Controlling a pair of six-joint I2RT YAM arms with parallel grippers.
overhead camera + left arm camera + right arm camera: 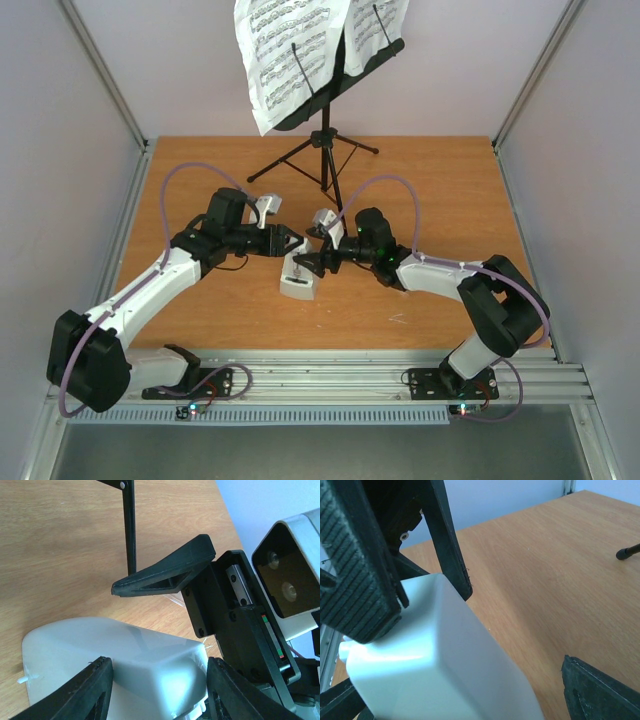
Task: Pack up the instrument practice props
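The pale grey metronome [298,280] is at the table's middle. My left gripper [292,243] comes in from the left and is shut on it. In the left wrist view the metronome [125,655] fills the span between both black fingers [95,690]. My right gripper [308,263] faces it from the right and is open. In the right wrist view the metronome [445,670] sits near one side, and a wide gap separates it from the other finger [600,690]. The black music stand [325,140] holds sheet-music pages [290,50] at the back.
The stand's tripod legs [300,155] spread over the back of the wooden table [440,200]; one leg [129,525] passes close behind the two grippers. Grey walls and metal rails [120,230] border the table left and right.
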